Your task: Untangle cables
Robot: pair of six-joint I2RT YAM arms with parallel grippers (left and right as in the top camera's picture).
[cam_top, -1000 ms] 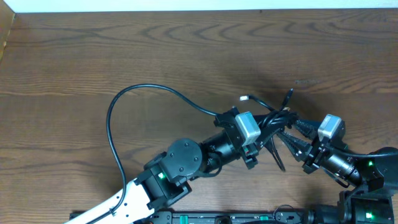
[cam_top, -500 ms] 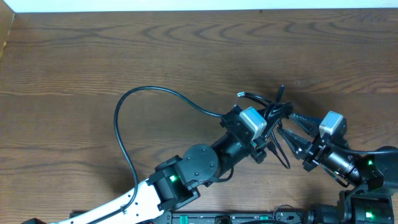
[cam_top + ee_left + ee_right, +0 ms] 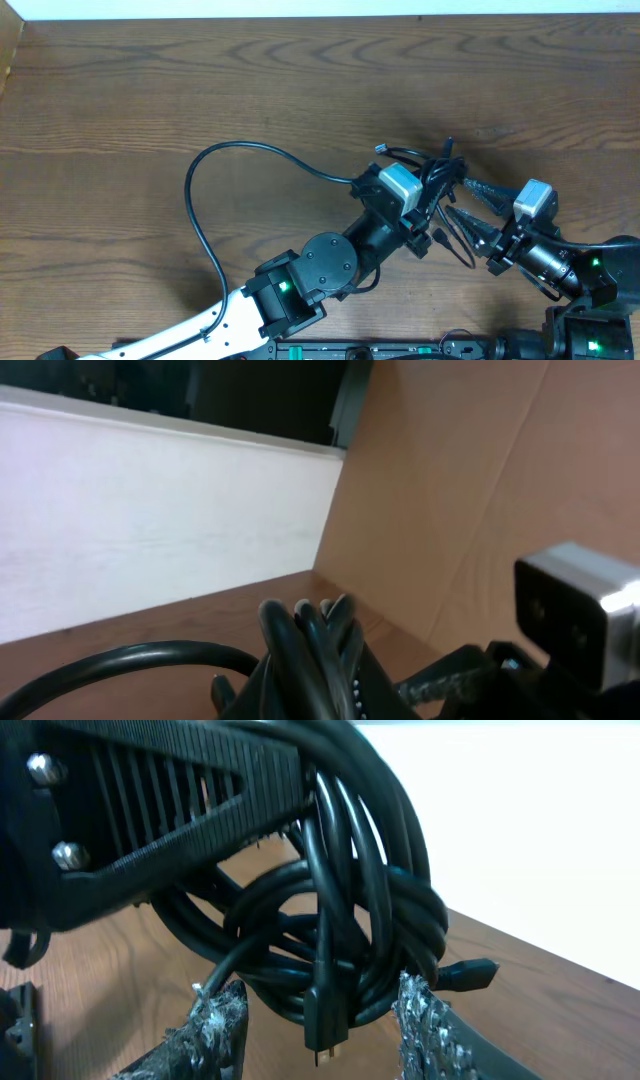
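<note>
- The cables (image 3: 443, 168) are seen as one tight black bundle, right of the worktop's (image 3: 150, 90) centre and about midway between its far and near edges.
- The bundle is clamped by the left gripper (image 3: 436, 178), whose jaws are closed together on it. In the right wrist view the cords are wrapped over a ribbed black finger (image 3: 170, 805) of that gripper.
- In the left wrist view only a few rounded black cord loops (image 3: 310, 640) are seen close to the lens; the fingers themselves cannot be made out there.
- The right gripper (image 3: 455, 196) is pointed at the bundle from the right edge's side, with its jaws spread apart. Its two rough grey pads (image 3: 215, 1020) are seen either side of the bundle's lower part, and no grip on it can be made out.
- A small plug end (image 3: 325, 1035) is seen hanging straight down between those pads, clear of the wood below.
- A second plug (image 3: 470, 973) is stuck out sideways from the bundle.
- A white-tipped cord end (image 3: 383, 150) is pointed toward the left edge, and a thin loop (image 3: 467, 252) is trailed toward the near edge.
- A thicker black wire (image 3: 240, 146) is arced from the left arm's wrist out toward the left edge and back to the arm.
</note>
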